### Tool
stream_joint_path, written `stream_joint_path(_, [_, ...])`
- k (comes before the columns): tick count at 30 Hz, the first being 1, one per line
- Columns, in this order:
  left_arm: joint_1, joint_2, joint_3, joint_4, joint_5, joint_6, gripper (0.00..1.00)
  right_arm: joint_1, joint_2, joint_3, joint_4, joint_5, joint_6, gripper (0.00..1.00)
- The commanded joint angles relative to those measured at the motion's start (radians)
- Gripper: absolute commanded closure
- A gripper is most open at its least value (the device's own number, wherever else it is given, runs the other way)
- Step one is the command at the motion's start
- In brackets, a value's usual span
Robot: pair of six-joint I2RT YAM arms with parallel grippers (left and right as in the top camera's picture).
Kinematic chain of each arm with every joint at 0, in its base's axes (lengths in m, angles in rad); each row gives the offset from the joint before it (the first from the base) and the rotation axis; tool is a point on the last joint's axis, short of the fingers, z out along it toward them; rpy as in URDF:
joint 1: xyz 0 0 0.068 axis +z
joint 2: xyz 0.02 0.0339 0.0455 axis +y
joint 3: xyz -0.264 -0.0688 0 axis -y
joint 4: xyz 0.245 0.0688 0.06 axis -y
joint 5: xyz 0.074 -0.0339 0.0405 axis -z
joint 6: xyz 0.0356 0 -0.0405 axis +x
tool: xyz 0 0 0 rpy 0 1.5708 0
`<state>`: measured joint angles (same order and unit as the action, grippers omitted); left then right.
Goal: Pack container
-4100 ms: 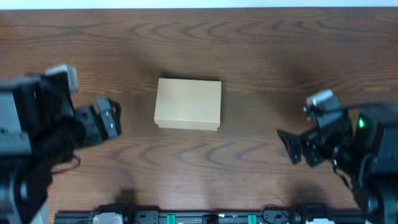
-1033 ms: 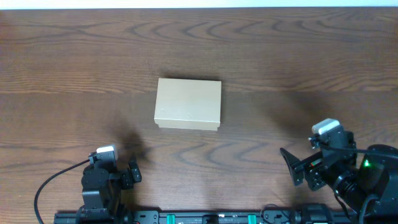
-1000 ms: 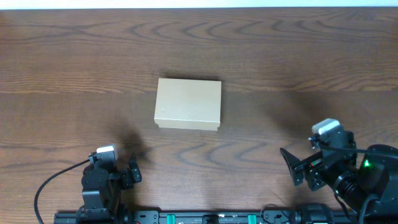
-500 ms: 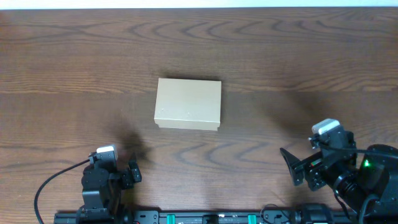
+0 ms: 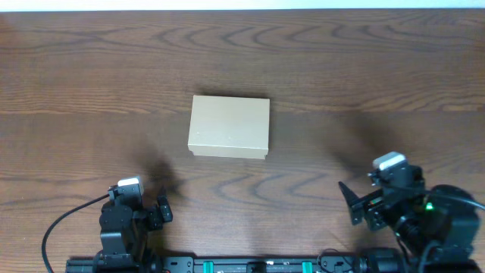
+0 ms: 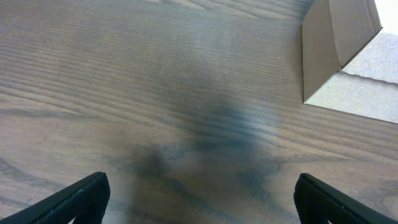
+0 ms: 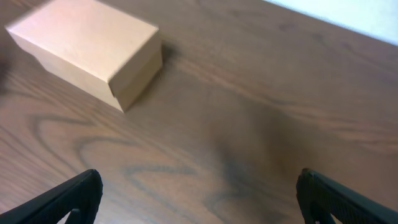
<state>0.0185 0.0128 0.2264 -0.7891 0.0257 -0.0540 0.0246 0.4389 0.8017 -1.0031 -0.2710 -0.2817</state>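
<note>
Container (image 5: 229,127): tan cardboard box, plain, flap lid down. It lies flat on the wood-grain worktop (image 5: 379,61), about midway left to right, with its long sides running across the overhead view. It stands apart from both arms.

Left claw (image 5: 162,210): low at the near edge of the worktop, left of the box and well apart from it. Fingers spread wide and empty. The wrist view shows the two tips at the bottom corners with bare wood between them. A corner of the box shows at the upper right of that view.

Right claw (image 5: 350,206): also at the near edge, right of the box and well apart. Fingers spread wide and empty, bare wood between the tips. Its wrist view has the box at upper left, lid seam visible along the side.

Soft shadows (image 6: 217,130) lie on the wood ahead of each claw.
</note>
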Motion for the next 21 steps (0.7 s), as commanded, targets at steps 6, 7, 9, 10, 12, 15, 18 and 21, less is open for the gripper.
stream_joint_path(6, [0.000, -0.008, -0.042, -0.033, -0.007, 0.010, 0.05, -0.004, -0.211, -0.347, 0.164, 0.018, 0.012, 0.01])
stream_joint_path(7, [0.000, -0.008, -0.042, -0.033, -0.007, 0.010, 0.05, -0.004, -0.239, -0.379, 0.182, 0.021, 0.028, 0.01])
stream_joint_path(9, [0.000, -0.008, -0.042, -0.033, -0.007, 0.010, 0.04, -0.004, -0.284, -0.428, 0.208, 0.037, 0.072, 0.01])
stream_joint_path(10, [0.000, -0.008, -0.042, -0.033, -0.007, 0.010, 0.05, -0.004, -0.306, -0.451, 0.219, 0.056, 0.108, 0.01])
stream_joint_path(12, [0.000, -0.008, -0.042, -0.033, -0.007, 0.010, 0.04, -0.004, -0.351, -0.502, 0.240, 0.114, 0.204, 0.01])
stream_joint_path(15, [0.000, -0.008, -0.042, -0.033, -0.007, 0.010, 0.05, -0.003, -0.392, -0.552, 0.264, 0.145, 0.255, 0.01])
stream_joint_path(18, [0.000, -0.008, -0.042, -0.033, -0.007, 0.010, 0.05, -0.003, -0.427, -0.600, 0.272, 0.180, 0.314, 0.01])
stream_joint_path(21, [0.000, -0.008, -0.042, -0.033, -0.007, 0.010, 0.05, 0.005, -0.434, -0.638, 0.286, 0.186, 0.330, 0.01])
